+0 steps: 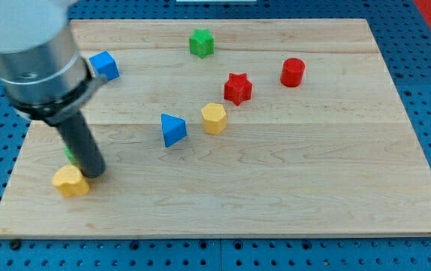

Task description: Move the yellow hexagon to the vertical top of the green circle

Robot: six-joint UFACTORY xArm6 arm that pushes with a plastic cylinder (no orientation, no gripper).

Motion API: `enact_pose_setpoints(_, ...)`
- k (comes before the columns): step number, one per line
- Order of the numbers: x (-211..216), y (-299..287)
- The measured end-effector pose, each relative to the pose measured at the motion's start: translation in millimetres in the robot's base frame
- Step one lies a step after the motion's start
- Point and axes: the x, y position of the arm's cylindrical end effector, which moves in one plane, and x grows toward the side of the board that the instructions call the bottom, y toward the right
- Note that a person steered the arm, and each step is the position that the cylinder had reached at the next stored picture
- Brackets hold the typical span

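The yellow hexagon lies near the middle of the wooden board. A green block, likely the green circle, shows only as a sliver behind the rod at the view's left. My tip rests on the board right beside that green block, at its right. It is also just above and right of a second yellow block. The tip is far to the left of the yellow hexagon.
A blue triangle sits just left of the hexagon and a red star just above and right of it. A red cylinder, a green star and a blue cube lie toward the view's top.
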Motion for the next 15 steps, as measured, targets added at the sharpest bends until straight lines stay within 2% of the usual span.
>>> enact_pose_setpoints(1, 6, -40)
enact_pose_setpoints(2, 4, -39)
enact_pose_setpoints(4, -6, 138)
enact_pose_setpoints(5, -10, 195)
enact_pose_setpoints(6, -10, 208)
enact_pose_setpoints(8, -10, 213)
enact_pose_setpoints(9, -55, 224)
enact_pose_setpoints(10, -82, 199)
enact_pose_setpoints(11, -89, 168)
enact_pose_setpoints(12, -89, 106)
enact_pose_setpoints(14, -88, 195)
enact_pose_setpoints(15, -107, 129)
